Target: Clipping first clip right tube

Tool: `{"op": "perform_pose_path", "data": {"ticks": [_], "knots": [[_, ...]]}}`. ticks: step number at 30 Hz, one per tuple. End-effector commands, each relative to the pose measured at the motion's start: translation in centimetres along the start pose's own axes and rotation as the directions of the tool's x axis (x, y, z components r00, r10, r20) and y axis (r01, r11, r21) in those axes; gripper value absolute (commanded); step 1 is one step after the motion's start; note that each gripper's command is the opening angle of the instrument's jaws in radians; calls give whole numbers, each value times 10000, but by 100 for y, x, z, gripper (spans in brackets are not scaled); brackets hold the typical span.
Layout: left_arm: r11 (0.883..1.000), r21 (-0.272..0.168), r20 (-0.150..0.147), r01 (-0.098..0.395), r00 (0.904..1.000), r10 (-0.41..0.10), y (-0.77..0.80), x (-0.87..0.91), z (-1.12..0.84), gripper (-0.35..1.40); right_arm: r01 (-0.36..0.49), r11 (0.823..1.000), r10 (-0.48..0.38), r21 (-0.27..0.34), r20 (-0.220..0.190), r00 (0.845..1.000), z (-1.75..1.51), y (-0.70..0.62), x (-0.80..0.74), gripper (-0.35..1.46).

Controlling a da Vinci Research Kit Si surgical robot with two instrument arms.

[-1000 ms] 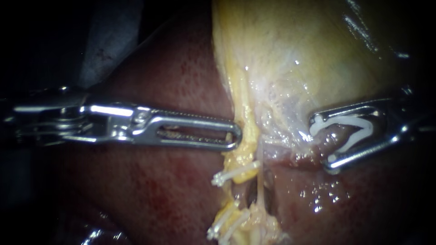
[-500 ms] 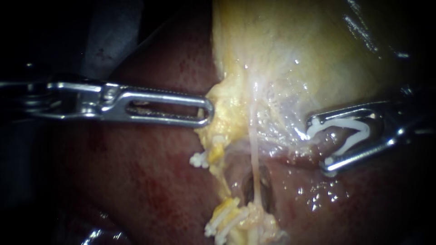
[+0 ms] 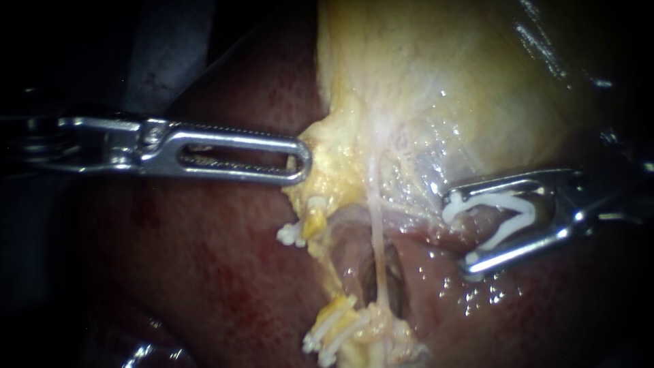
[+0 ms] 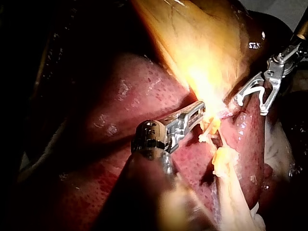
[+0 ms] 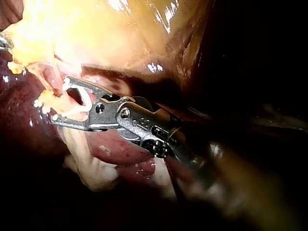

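Left instrument: the left instrument (image 3: 302, 161) comes in level over the liver. Its slotted jaws lie together, and their tip pinches the edge of the yellow fatty tissue (image 3: 334, 160), which is drawn to a point there.
Right instrument: the right instrument (image 3: 460, 234) has its jaws set wide apart. An open white clip (image 3: 501, 200) is seated along both of them, its mouth towards the tissue.
Tube: a thin pale tube (image 3: 376, 252) runs down from the gallbladder (image 3: 463, 88) to a yellow clump. It stands between the two instruments, apart from the clip's mouth. I cannot tell whether it is the right tube.
At the clip's mouth: a pinkish wet fold lies under the gallbladder's edge. I cannot tell whether any tube lies inside the clip.
In the way: the gallbladder's pale edge hangs close over the right instrument's upper jaw. The fatty tissue and the thin tube lie between the two tips.
Other clips: a small white clip (image 3: 291, 234) sits on the fatty edge just below the left tip, and lower clips (image 3: 334, 330) cross the yellow clump.
Surface: the liver (image 3: 218, 279) is dark red and mottled, with wet glints near the right jaws.
Room: it is dark all around. A dull grey strip (image 3: 163, 54) shows behind the left shaft, and I cannot make out what it is.
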Motion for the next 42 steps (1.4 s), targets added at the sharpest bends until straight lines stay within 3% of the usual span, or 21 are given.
{"op": "perform_pose_path", "data": {"ticks": [1, 14, 28, 42], "knots": [[10000, 0, -1, -1, 10000, 1, 0, 0, 0, -35, -65, 10000, 65, 48, 29, 10000, 4, 0, -3, 52], [10000, 9, -4, 11, 10000, -11, -3, -1, -2, -35, -829, 9956, 815, 441, 332, 9961, 57, 4, -51, 52], [10000, 1, 2, 16, 10000, -16, -5, 0, -2, -35, -932, 9947, 916, 430, 378, 9951, 69, 21, -71, 51], [10000, -9, 10, 21, 10000, -21, -8, 1, -2, -35, -910, 9952, 895, 374, 409, 9952, 84, 33, -74, 52]]}}
